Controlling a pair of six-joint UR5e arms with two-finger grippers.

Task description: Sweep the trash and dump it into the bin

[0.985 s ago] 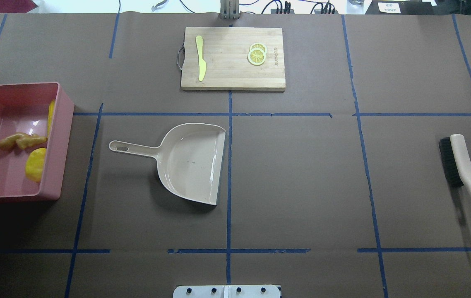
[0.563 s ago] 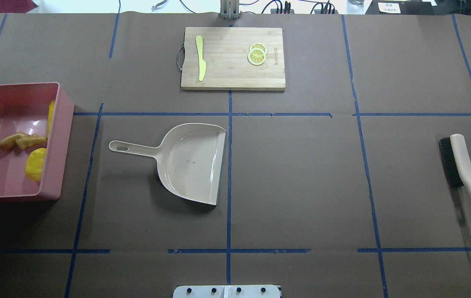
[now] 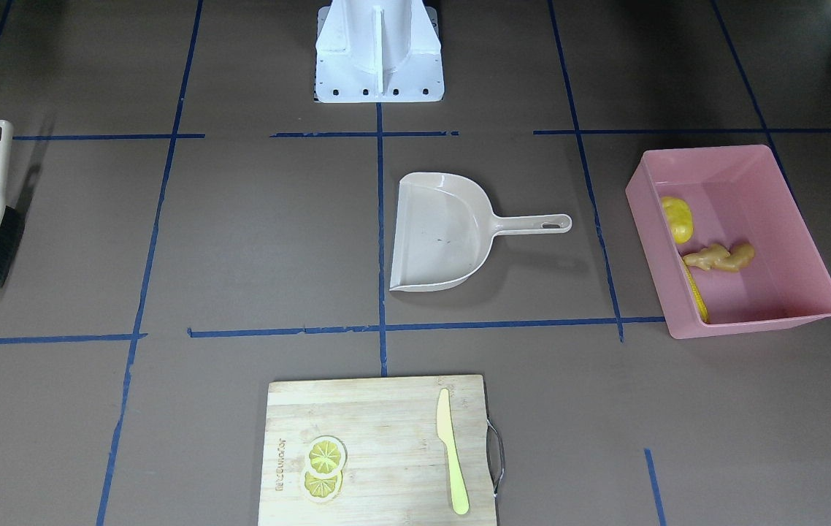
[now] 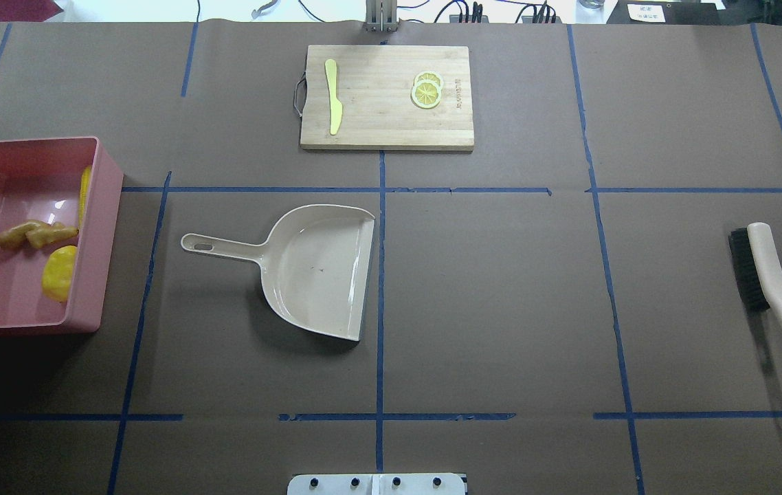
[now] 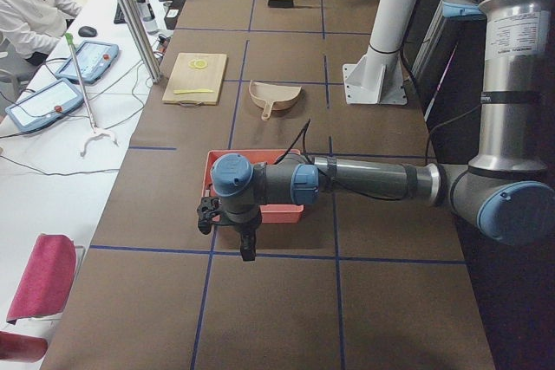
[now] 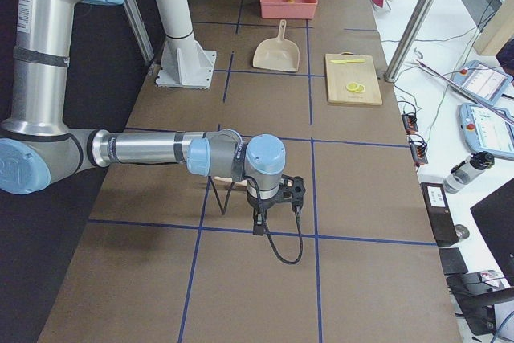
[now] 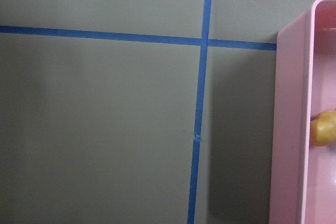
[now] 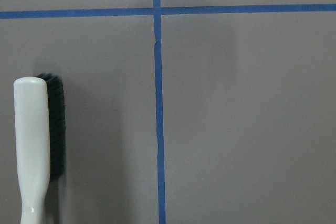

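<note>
Table (image 4: 501, 309): carries all listed.
Bin (image 4: 108, 227), left end: holds all three trash pieces; dumping judged complete.
Dustpan (image 4: 315, 268), centre: empty.
Brush (image 4: 769, 268), right end: lying flat.
Left gripper (image 5: 234, 227), beside bin; right gripper (image 6: 269, 210), right end: both open.
Ginger root (image 4: 37, 234), potato (image 4: 60, 271), corn cob (image 4: 84, 192): inside bin.

A ginger root (image 4: 37, 234), a potato (image 4: 60, 273) and a corn cob (image 4: 84, 196) lie inside the pink bin (image 4: 99, 240) at the table (image 4: 501, 309)'s left edge. The beige dustpan (image 4: 315, 269) sits mid-table, the brush (image 4: 769, 282) far right, knife (image 4: 332, 96) and lemon slices (image 4: 427, 90) on the cutting board (image 4: 377, 117).
</note>
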